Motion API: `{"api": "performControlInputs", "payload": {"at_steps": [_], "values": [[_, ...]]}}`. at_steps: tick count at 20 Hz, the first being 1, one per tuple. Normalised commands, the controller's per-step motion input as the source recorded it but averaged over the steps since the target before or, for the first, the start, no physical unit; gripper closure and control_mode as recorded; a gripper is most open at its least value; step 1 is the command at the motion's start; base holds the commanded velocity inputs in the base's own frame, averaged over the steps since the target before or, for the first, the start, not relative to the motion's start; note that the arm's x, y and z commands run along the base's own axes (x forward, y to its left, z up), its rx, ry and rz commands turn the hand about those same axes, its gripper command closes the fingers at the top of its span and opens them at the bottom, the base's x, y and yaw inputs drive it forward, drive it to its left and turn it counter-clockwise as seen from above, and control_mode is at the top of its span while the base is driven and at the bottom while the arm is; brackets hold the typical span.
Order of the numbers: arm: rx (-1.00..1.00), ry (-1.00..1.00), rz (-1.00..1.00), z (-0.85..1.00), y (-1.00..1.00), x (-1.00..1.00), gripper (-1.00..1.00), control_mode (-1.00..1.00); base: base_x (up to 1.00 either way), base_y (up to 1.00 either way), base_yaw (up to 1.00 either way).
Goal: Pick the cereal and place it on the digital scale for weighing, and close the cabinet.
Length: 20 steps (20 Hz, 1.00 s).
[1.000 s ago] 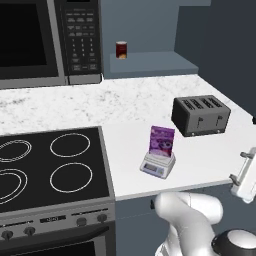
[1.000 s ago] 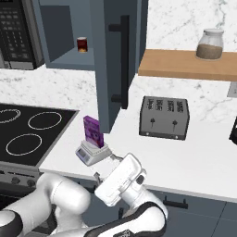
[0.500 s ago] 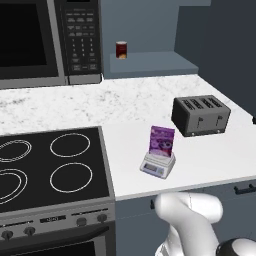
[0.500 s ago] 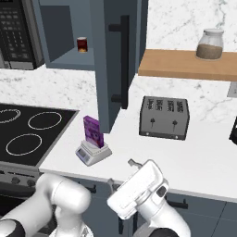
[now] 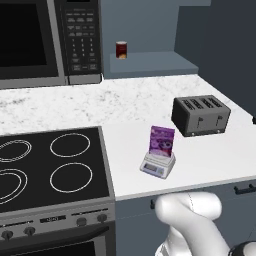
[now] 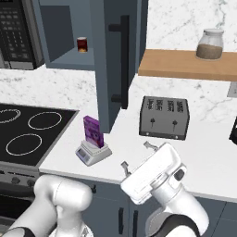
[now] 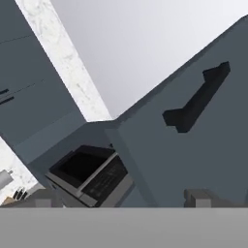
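- The cereal (image 5: 162, 139) stands upright on the digital scale (image 5: 158, 164), a little right of centre in the left base view; in the right base view the pair sits left of centre, near the front edge of the worktop (image 6: 208, 157).
- The cabinet (image 6: 115, 60) is open: its door juts toward the viewer in the upper middle of the right base view, with the black bar handle (image 6: 123, 58) running down its face.
- A dark red can (image 6: 82, 44) sits on the cabinet shelf, upper left of that frame, well above the scale.
- The end effector (image 6: 137, 157) hovers low in the middle of the right base view, in front of the worktop's edge, its two fingers spread apart and holding nothing.
- Its fingers point up and to the left in that frame, toward the door.
- The hand view, tilted, shows the door handle (image 7: 198, 99) at upper right and the microwave (image 7: 92, 177) at lower left.
- A black toaster (image 5: 200, 115) stands on the worktop to the right of the scale, apart from it.
- A glass jar (image 6: 210, 44) rests on a wooden shelf (image 6: 185, 65) at upper right of the right base view.
- The stovetop (image 5: 45, 165) lies to the left of the scale in the left base view.
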Motion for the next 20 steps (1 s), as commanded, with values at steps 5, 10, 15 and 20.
{"api": "performControlInputs", "payload": {"at_steps": [5,10,15,20], "values": [[0.0,-0.04,-0.05,0.0,-0.18,0.79,-1.0,-1.0,0.0,0.0,0.0],[0.04,0.0,-0.06,0.26,-0.29,0.31,-1.0,-1.0,0.0,0.0,0.0],[0.1,0.06,0.0,0.66,-0.05,0.12,-1.0,-1.0,0.0,0.0,0.0],[0.01,0.01,0.0,0.57,0.0,0.28,-1.0,-1.0,0.0,0.0,0.0]]}}
